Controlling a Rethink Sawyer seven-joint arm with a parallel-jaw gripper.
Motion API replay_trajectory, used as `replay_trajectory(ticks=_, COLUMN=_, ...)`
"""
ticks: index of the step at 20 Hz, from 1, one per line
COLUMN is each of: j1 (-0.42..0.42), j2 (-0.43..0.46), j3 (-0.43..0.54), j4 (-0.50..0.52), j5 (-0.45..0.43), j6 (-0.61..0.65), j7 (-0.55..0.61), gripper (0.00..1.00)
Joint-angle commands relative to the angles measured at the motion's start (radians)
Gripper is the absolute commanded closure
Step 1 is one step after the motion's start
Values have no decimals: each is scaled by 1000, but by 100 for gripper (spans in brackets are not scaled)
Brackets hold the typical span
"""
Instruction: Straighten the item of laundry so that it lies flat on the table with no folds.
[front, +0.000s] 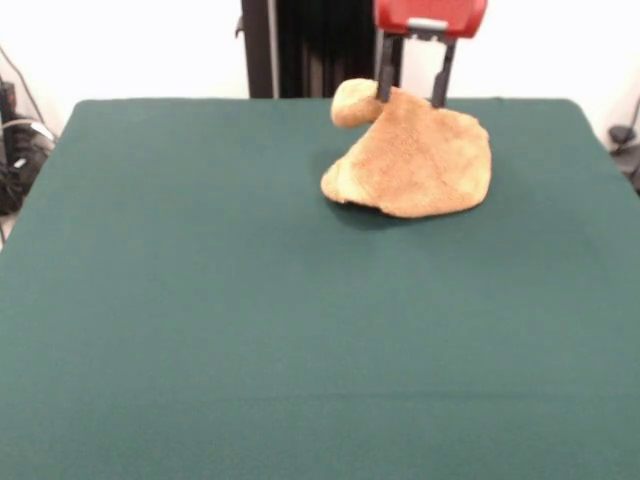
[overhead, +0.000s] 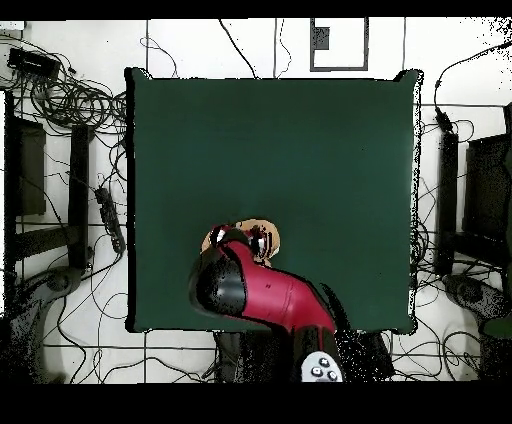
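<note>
Nothing here I can read: no lettering, label, brand or number on my red arm, none on the towel, none on the green table. Any white tag on the towel doesn't show, so no print from there either.

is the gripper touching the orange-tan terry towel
Touching: in the front view the gripper fingers meet the raised peak of the orange-tan terry towel.
</note>
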Motion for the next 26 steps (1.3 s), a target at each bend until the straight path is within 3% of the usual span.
replay_trajectory(ticks=1, j1=-63, j2=140, j3=124, j4=-187, j5=-41, j6=118, j7=27, gripper=0)
replay_trajectory(ticks=12, j1=-103, j2=176, j3=171, j4=-159, j5=-75, j6=62, j7=65, gripper=0)
replay_trajectory(ticks=26, j1=-81, j2=187, j3=152, j4=-110, j5=-78, j6=27, j7=134, gripper=0)
